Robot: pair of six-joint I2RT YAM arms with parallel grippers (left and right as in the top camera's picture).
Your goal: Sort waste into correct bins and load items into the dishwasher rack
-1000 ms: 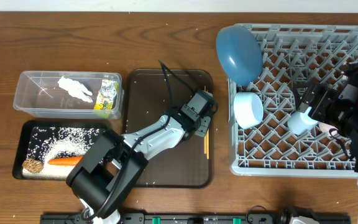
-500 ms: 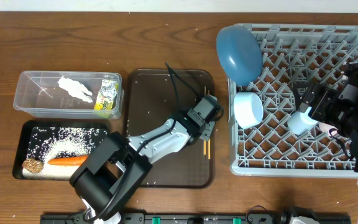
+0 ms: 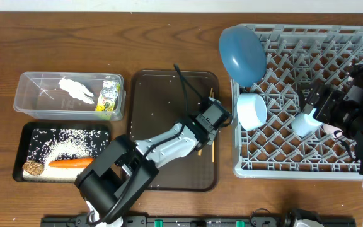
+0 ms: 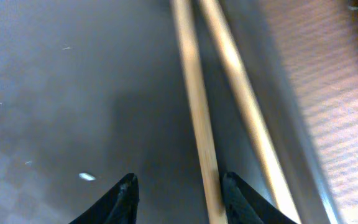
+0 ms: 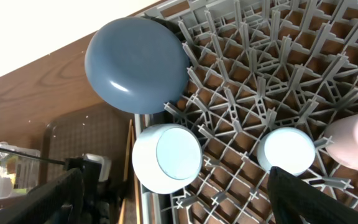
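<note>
Two chopsticks (image 4: pixel 194 93) lie, long axis parallel to the right rim of the brown tray (image 3: pixel 162 94) — left gripper (image 4: pixel 179 182) unclenched, straddling one.

Grey dishwasher rack (image 3: pixel 295 171): blue plate (image 3: pixel 241 53) on edge, pale-blue bowl (image 3: pixel 252 111) on its side, light-blue cup (image 5: pixel 286 151), pinkish cup (image 5: pixel 356 140). Chopsticks (image 4: pixel 196 112) lie parallel just left of it. Clear tub (image 3: pixel 30 107): tissue (image 3: pixel 75 89), foil wrapper (image 3: pixel 109 98). Black tray (image 3: pixel 16 154): rice (image 3: pixel 62 142), carrot (image 3: pixel 66 162), brown lump (image 3: pixel 33 168).

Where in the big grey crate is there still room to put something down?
The rack is bare across its back, right of the blue plate, and along the front, before the bowl and light-blue cup. Its left edge and middle right are crowded.
</note>
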